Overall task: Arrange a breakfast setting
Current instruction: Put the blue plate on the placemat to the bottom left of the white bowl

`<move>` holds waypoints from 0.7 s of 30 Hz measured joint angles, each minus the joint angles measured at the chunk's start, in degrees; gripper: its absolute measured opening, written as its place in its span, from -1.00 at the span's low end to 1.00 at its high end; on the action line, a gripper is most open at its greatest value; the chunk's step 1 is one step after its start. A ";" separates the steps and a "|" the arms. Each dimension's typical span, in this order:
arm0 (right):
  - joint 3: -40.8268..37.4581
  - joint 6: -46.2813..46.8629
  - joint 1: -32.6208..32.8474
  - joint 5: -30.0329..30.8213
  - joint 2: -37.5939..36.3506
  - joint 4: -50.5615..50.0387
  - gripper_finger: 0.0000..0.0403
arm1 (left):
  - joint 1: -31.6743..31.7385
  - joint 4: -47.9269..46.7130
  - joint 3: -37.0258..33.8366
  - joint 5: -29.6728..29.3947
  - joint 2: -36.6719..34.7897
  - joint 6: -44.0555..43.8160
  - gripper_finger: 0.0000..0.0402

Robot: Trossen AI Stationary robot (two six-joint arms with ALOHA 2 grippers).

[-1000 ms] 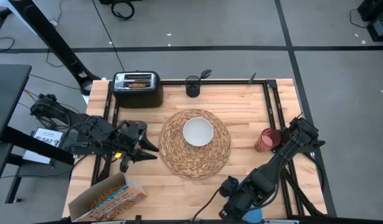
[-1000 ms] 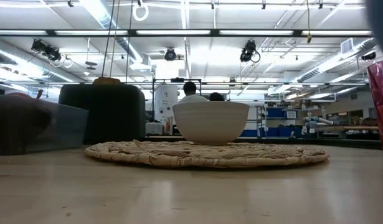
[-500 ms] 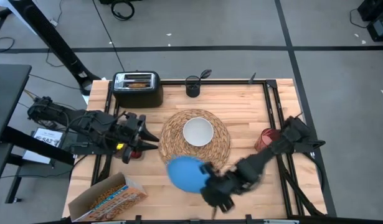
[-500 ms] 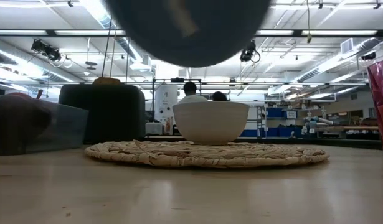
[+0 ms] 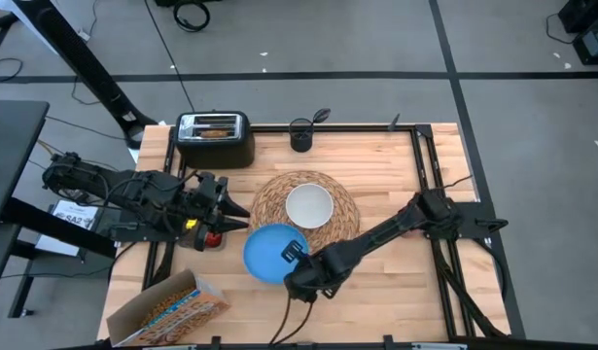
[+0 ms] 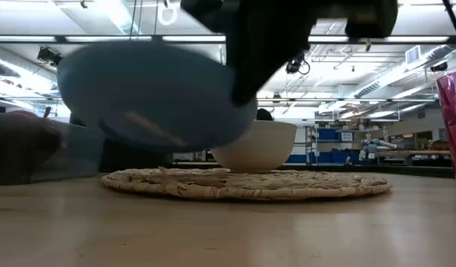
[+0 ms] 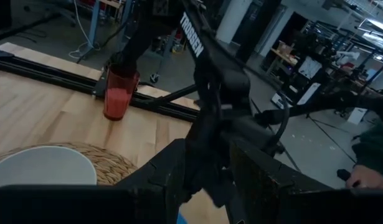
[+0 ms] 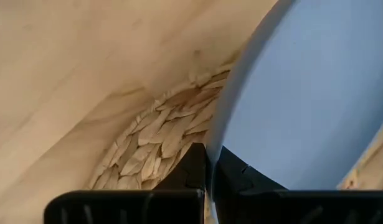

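Above one placemat: one bowl, one plate.

plate: blue | bowl: white | placemat: woven tan | cup: translucent red

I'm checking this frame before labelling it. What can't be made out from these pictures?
- Left gripper, high view: fingers too small and dark to read.
- Red cup, low view: cut off by the picture's edge; missing from the high view.
- Toaster, low view: largely hidden behind the blurred blue plate gripped by the right gripper.
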 joint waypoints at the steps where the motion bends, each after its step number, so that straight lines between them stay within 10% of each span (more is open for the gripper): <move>1: 0.00 -0.32 -0.11 -0.03 0.63 0.13 -0.94 | 0.00 0.02 0.00 -0.06 0.00 0.02 -0.33; 21: 0.02 0.87 -1.15 1.39 3.26 0.11 -0.62 | -0.08 -0.09 0.00 -0.55 0.00 0.04 -0.33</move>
